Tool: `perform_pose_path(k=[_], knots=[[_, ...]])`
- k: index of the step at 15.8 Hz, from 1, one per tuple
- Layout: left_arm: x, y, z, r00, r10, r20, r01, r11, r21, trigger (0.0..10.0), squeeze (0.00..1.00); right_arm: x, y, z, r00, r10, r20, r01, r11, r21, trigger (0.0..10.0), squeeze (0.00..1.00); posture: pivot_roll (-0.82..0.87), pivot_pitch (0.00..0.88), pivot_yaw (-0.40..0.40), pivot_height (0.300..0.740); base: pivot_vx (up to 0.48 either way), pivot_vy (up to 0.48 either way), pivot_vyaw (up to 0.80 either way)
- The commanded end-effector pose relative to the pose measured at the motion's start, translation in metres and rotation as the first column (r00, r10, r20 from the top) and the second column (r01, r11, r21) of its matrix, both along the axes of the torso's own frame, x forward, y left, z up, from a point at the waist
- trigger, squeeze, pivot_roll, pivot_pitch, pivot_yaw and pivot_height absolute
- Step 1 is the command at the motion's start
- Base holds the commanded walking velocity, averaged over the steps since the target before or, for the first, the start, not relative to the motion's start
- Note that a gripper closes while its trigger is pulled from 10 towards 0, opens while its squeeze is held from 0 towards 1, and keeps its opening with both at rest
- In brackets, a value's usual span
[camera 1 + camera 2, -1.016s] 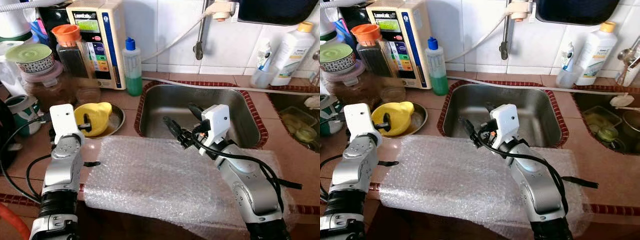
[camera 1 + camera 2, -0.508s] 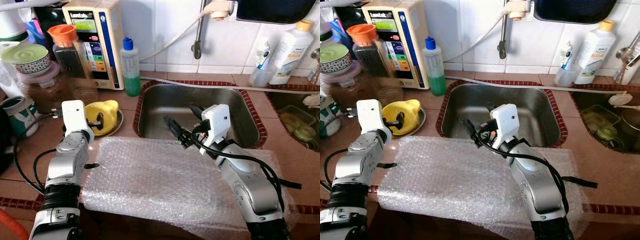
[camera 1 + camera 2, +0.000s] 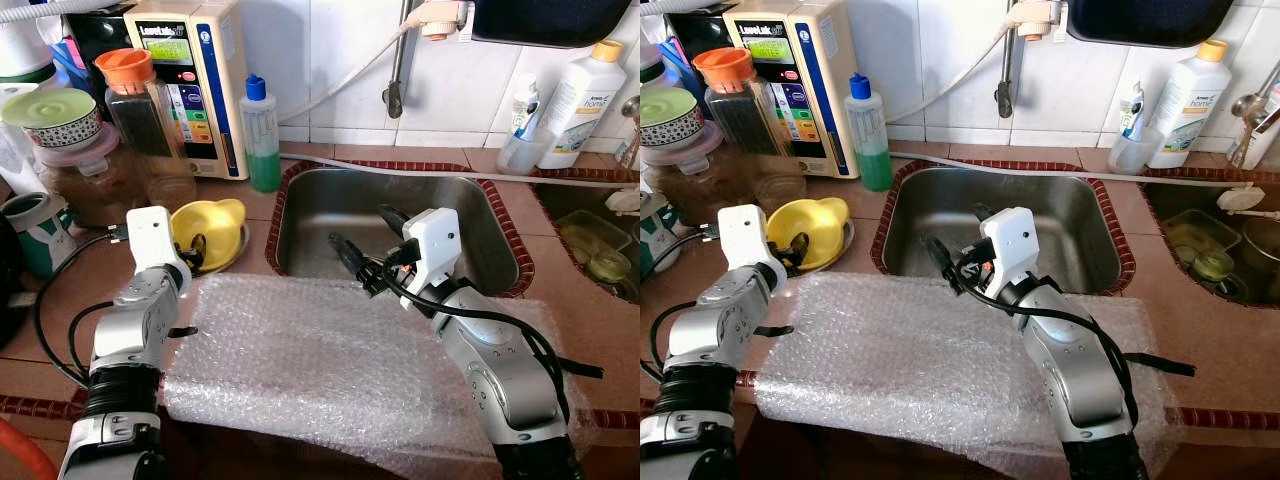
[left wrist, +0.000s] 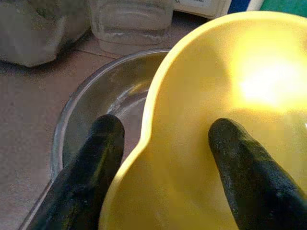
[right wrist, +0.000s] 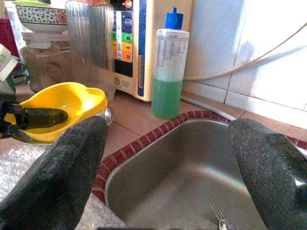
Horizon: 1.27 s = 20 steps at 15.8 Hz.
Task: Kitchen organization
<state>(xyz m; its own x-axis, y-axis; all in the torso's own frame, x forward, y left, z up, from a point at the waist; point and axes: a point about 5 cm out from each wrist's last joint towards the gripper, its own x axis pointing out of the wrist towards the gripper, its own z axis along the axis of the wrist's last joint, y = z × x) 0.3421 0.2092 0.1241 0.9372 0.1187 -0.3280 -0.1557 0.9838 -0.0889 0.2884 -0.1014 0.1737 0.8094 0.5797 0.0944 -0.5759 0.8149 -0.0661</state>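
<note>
A yellow bowl rests in a shallow steel dish on the counter left of the sink. My left gripper is open and straddles the bowl's rim, one finger inside the yellow bowl and one outside it over the dish. My right gripper hangs open above the near left part of the sink, holding nothing. A sheet of bubble wrap covers the counter's front edge under both arms. A fork lies on the sink bottom.
A green liquid bottle, a water purifier and several jars crowd the back left. The faucet hangs over the sink. A white bottle stands back right beside a second basin holding dishes.
My left gripper has moved forward and to the right to the yellow bowl, and its fingers now straddle the rim. The right arm has stayed put.
</note>
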Motion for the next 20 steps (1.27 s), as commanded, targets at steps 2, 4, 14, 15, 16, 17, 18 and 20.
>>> perform_pose_path(k=[2, 4, 14, 15, 16, 17, 18, 20], knots=[[0.002, -0.001, 0.002, 1.0, -0.01, 0.001, 0.01, 0.999, -0.031, 0.0, 0.0, 0.001, 0.0, 0.003, 1.0, 0.0, 0.012, 0.001, 1.0, -0.013, 10.0, 0.0, -0.01, 0.01, 0.04, 0.74, 0.0, 0.0, 0.0], [0.003, -0.003, 0.002, 1.0, -0.016, 0.013, 0.017, 0.999, -0.05, 0.0, 0.0, 0.001, 0.002, 0.002, 1.0, 0.005, 0.013, -0.004, 1.0, -0.019, 10.0, 0.0, -0.02, 0.008, 0.041, 0.74, 0.0, 0.0, 0.0], [0.004, 0.0, 0.005, 0.998, 0.013, 0.056, -0.012, 1.0, -0.022, 0.0, 0.0, 0.001, 0.001, 0.0, 1.0, 0.005, 0.018, -0.005, 0.999, -0.04, 10.0, 0.0, -0.03, 0.0, 0.041, 0.74, 0.0, 0.0, 0.0], [0.004, 0.002, 0.004, 0.998, 0.03, 0.056, -0.029, 0.999, -0.015, 0.0, 0.0, 0.001, 0.001, 0.0, 1.0, 0.006, 0.019, -0.005, 0.999, -0.041, 10.0, 0.0, -0.03, 0.0, 0.041, 0.74, 0.0, 0.0, 0.0], [0.003, 0.005, 0.004, 0.997, 0.05, 0.061, -0.049, 0.999, -0.009, 0.0, 0.0, 0.001, 0.001, 0.0, 1.0, 0.005, 0.02, -0.005, 0.999, -0.042, 10.0, 0.0, -0.03, 0.0, 0.041, 0.74, 0.0, 0.0, 0.0], [0.003, 0.008, 0.006, 0.994, 0.07, 0.081, -0.07, 0.998, 0.003, 0.0, 0.0, 0.002, 0.001, 0.0, 1.0, 0.005, 0.02, -0.004, 0.999, -0.042, 10.0, 0.0, -0.03, 0.0, 0.041, 0.74, 0.0, 0.0, 0.0], [0.004, 0.008, 0.01, 0.992, 0.059, 0.113, -0.064, 0.997, 0.036, 0.0, 0.0, 0.002, 0.0, 0.0, 1.0, 0.003, 0.021, -0.002, 0.999, -0.043, 10.0, 0.0, -0.03, 0.0, 0.039, 0.74, 0.0, 0.0, 0.0], [0.004, 0.004, 0.012, 0.988, 0.049, 0.144, -0.055, 0.998, 0.034, 0.0, 0.0, 0.002, 0.0, 0.001, 1.0, 0.002, 0.022, -0.001, 0.999, -0.044, 10.0, 0.0, -0.03, 0.0, 0.039, 0.74, 0.0, 0.0, 0.0]])
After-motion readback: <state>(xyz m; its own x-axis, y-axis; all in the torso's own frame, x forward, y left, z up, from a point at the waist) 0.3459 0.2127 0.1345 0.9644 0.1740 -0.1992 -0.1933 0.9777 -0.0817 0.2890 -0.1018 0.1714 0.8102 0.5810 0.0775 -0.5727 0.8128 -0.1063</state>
